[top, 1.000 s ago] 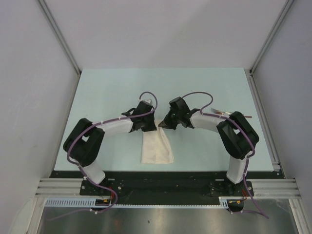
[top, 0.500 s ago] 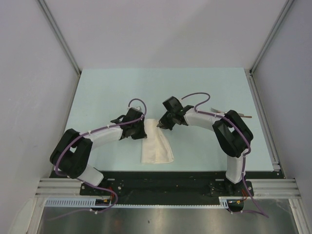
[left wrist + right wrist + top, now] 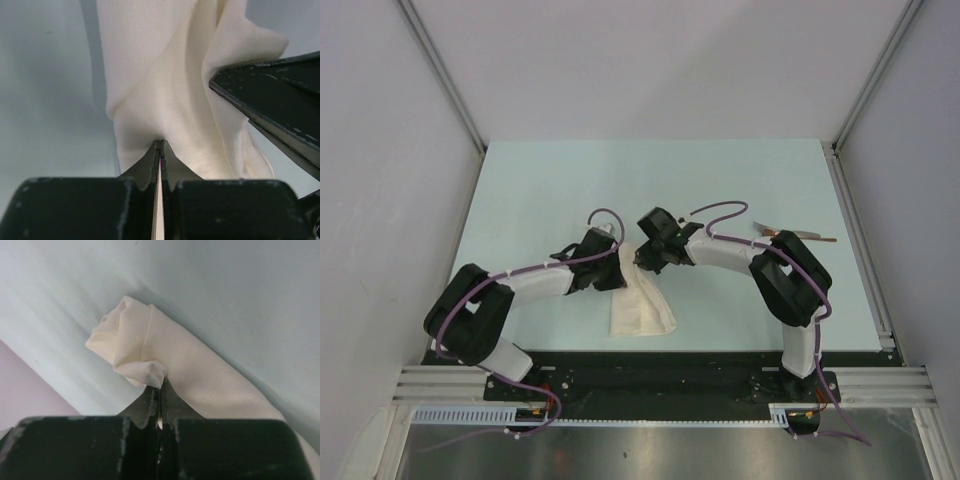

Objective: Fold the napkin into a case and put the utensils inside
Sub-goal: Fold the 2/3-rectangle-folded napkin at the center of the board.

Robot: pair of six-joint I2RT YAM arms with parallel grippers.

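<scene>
The left gripper is clamped on the middle and the right gripper on the far edge of the thin, limp napkin, which seems light and best held by its corners.

This was a robotics lab cell: a pale green worktop walled by plain grey panels on aluminium rails, with a left arm and a right arm, both trailing purple cables, bolted to a black plate at its near edge.

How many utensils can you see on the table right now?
2: both on the table, right side, partly behind the right arm at its elbow. More could be hidden under that arm.
</scene>
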